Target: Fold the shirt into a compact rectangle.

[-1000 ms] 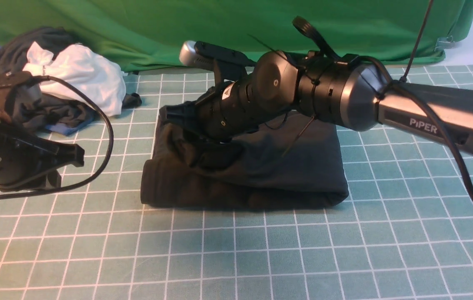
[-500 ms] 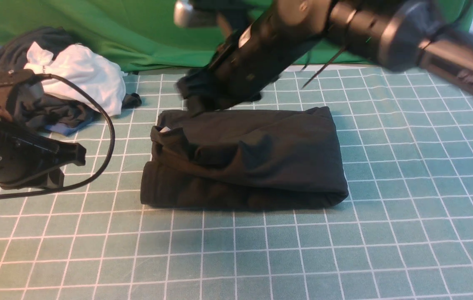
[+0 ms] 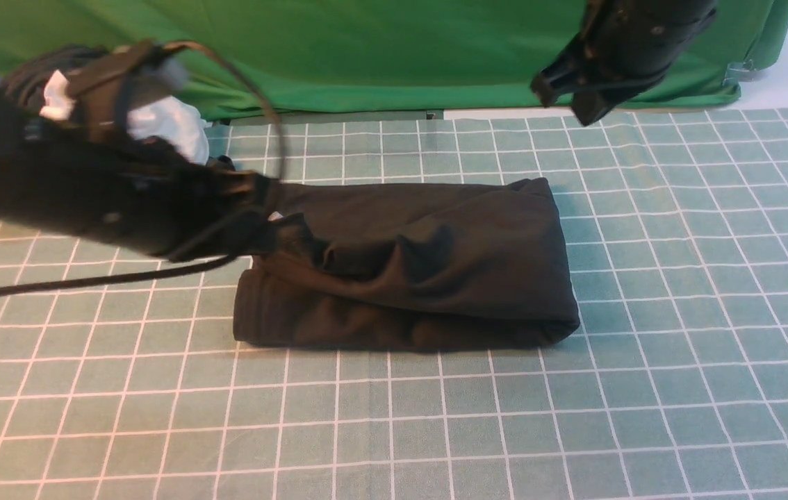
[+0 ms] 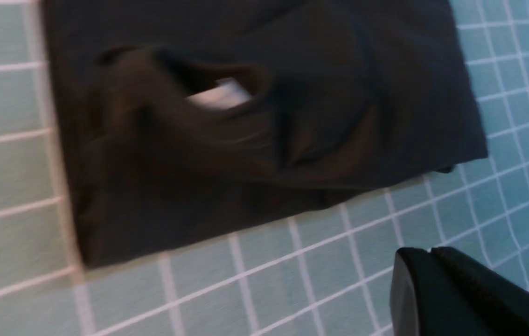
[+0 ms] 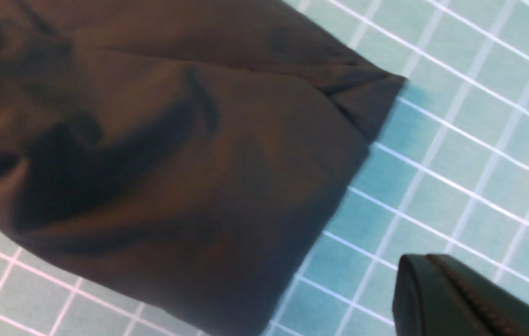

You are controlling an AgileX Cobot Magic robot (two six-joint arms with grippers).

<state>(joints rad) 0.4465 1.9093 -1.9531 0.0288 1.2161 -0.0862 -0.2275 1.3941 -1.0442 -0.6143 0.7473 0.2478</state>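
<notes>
1. Left end effector (image 4: pixel 428 261), jaws closed and empty, hovers by the left end of the shirt (image 3: pixel 422 264); right end effector (image 3: pixel 571 101) hangs high over the far right, also closed on nothing.
2. Shirt lies mid tabletop (image 3: pixel 436 430), folded to a thick rectangle, top layer rumpled near the label (image 4: pixel 220 95).
3. Soft, limp, light cloth, I'd judge: layers will slide apart, so pinch a folded edge through every layer, or press the rumples flat.
</notes>
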